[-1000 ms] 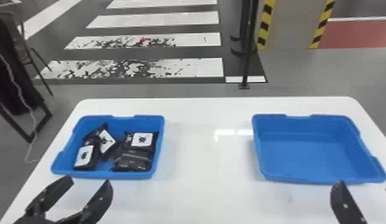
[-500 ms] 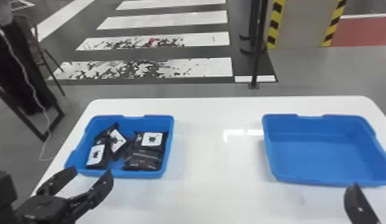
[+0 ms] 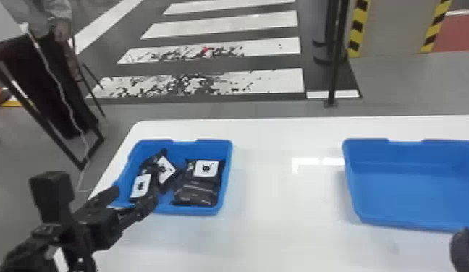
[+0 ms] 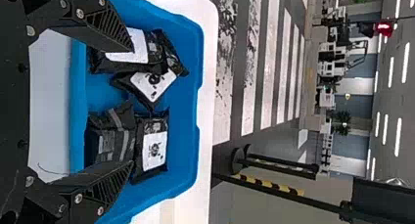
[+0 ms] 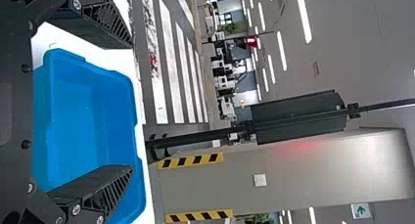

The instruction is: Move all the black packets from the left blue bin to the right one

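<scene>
Left gripper [image 3: 131,197] spread wide at your left blue bin [image 3: 183,147].
Black packets [image 3: 197,186] inside it, white labels [image 3: 199,170] with dark marks up; your left arm angles in lower left; right gripper [image 3: 463,249], also wide, near right blue bin [image 3: 407,191].

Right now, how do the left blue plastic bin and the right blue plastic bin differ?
The left bin holds black packets; the right bin's floor is bare. The head view's edge cuts off the right bin, not the left bin. Both are blue, on the white table.
</scene>
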Robot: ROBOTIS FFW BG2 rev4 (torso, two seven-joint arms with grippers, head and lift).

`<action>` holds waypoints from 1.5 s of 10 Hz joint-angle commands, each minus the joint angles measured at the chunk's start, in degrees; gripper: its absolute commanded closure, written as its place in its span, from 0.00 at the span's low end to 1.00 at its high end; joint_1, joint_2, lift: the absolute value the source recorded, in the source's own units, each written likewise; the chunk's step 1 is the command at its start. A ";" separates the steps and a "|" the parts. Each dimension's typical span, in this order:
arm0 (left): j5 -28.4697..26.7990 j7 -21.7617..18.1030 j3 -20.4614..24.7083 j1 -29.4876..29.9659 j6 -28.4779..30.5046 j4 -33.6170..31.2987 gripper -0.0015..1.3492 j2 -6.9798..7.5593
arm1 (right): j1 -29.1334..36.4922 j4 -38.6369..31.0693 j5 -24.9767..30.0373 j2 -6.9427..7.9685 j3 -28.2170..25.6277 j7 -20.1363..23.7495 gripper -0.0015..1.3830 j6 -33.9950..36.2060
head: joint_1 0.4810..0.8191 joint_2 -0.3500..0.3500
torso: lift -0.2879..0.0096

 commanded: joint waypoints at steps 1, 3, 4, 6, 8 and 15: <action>-0.95 0.00 -1.04 -4.49 1.73 4.25 0.19 1.41 | -0.13 0.01 -0.05 0.14 0.00 0.02 0.11 0.00 | 0.63 0.82 | 0.50; -0.61 -0.18 -4.58 -9.70 5.52 9.04 0.18 3.87 | -0.27 0.29 -0.16 0.14 0.11 0.02 0.11 0.00 | 0.63 0.82 | 0.50; -0.27 -0.70 -6.75 -12.51 8.76 11.57 0.18 5.19 | -0.27 0.43 -0.16 0.14 0.11 0.02 0.11 -0.14 | 0.63 0.80 | 0.50; -0.72 -1.50 -8.81 -17.15 11.57 16.49 0.18 6.51 | -0.41 0.57 -0.28 0.14 0.11 0.02 0.11 0.00 | 0.63 0.75 | 0.50; -5.41 -5.54 -8.92 -24.89 14.95 23.80 0.18 7.12 | -0.69 0.99 -0.28 0.14 0.11 0.02 0.11 -0.14 | 0.63 0.72 | 0.50; -5.29 -11.34 -12.58 -32.06 27.74 33.50 0.53 8.62 | -1.11 2.12 -0.62 0.14 0.34 0.55 0.11 0.00 | 0.63 0.67 | 0.50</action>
